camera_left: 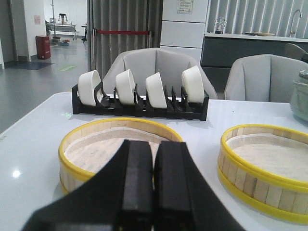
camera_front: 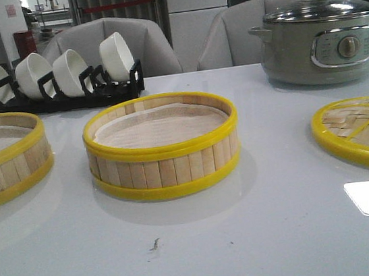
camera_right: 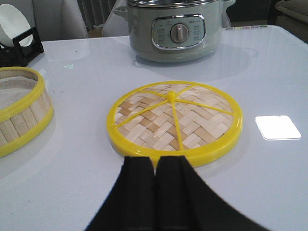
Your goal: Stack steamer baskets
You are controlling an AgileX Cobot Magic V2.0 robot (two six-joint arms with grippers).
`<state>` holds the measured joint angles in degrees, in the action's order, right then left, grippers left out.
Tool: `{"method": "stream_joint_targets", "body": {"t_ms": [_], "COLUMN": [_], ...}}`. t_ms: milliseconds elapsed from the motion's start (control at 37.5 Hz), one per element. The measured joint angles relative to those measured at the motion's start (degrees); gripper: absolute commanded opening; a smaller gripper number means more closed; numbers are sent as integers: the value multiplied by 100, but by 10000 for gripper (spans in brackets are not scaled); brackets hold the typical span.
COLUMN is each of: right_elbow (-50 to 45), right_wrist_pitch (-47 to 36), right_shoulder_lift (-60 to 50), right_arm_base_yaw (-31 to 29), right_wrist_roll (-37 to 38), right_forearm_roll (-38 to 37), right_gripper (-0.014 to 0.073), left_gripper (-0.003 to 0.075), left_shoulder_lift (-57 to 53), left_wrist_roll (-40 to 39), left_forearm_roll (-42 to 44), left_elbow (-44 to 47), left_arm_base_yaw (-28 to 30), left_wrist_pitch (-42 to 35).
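a: any writing or brand marks legible?

b: none readable. the electric pot [camera_front: 321, 41] has a panel with a dial and small print, too fine to make out. a sign on the far wall in the left wrist view is blurred as well.

a: containers and contents?

b: two steamer baskets. the centre basket [camera_front: 163, 147] sits mid-desk, bamboo slats, yellow rims, white paper liner inside, nothing on the liner. the left basket [camera_front: 5, 158] stands near the left edge, cut off by the frame, same build, same liner, well apart from the centre one. behind them, toward the far left corner, a black rack [camera_front: 56, 93] holds four white bowls [camera_front: 117, 57] on edge. the pot stands at the far right corner, glass lid on; its contents can't be seen.

a: the lid?

b: woven bamboo lid [camera_right: 174, 120], yellow rim, lies flat near the right edge, apart from both baskets.

a: tools?

b: left gripper [camera_left: 154, 183] has its fingers pressed together, pinching nothing, poised just short of the left basket's near rim. right gripper [camera_right: 155, 185] is likewise pressed together with nothing between, just in front of the lid's near rim. it isn't touching the rim.
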<state>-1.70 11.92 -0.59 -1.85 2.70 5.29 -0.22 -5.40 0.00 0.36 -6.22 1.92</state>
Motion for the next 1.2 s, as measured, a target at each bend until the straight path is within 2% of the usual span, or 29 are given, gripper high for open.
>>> {"method": "stream_joint_targets", "body": {"t_ms": [1041, 1201], "right_elbow": [0, 0], "right_wrist_pitch": [0, 0], "right_shoulder_lift": [0, 0], "right_arm_base_yaw": [0, 0], "right_wrist_roll": [0, 0], "right_forearm_roll": [0, 0], "right_gripper": [50, 50], "left_gripper": [87, 87], "left_shoulder_lift": [0, 579], "left_wrist_roll": [0, 0], "left_forearm_roll": [219, 229], "left_elbow": [0, -617], "left_arm_base_yaw": [0, -12], "left_wrist_pitch": [12, 632]}}
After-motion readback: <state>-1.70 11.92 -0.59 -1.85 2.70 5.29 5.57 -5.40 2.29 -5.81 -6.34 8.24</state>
